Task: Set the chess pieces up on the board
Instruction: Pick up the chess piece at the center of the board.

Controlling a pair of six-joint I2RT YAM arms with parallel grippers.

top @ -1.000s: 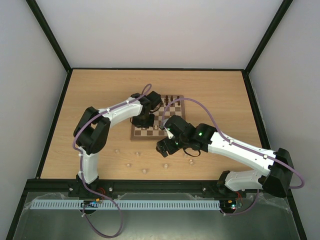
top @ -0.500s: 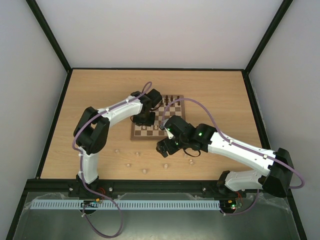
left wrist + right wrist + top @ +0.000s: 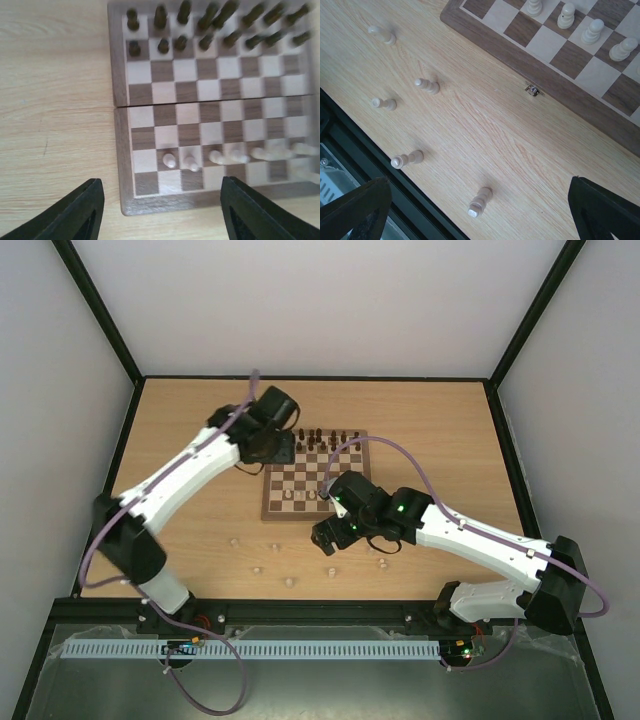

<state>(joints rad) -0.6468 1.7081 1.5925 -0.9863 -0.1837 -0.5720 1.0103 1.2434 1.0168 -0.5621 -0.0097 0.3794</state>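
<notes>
Both pincers are released and empty. The left pincer hangs above the chessboard, over its left edge. The right pincer hangs over the wooden surface in front of the latch. Pale pawns line the board's near side and dark pieces its far side. Five pale chess pieces sit loose near the surface's black rim.

1. The board: its four middle rows are open for a pass.
2. Dark brown pieces crowd its two far rows.
3. Pale chess pieces line its near side.
4. Loose pale pieces scatter before its front edge.
5. The right arm overhangs its near right corner.
</notes>
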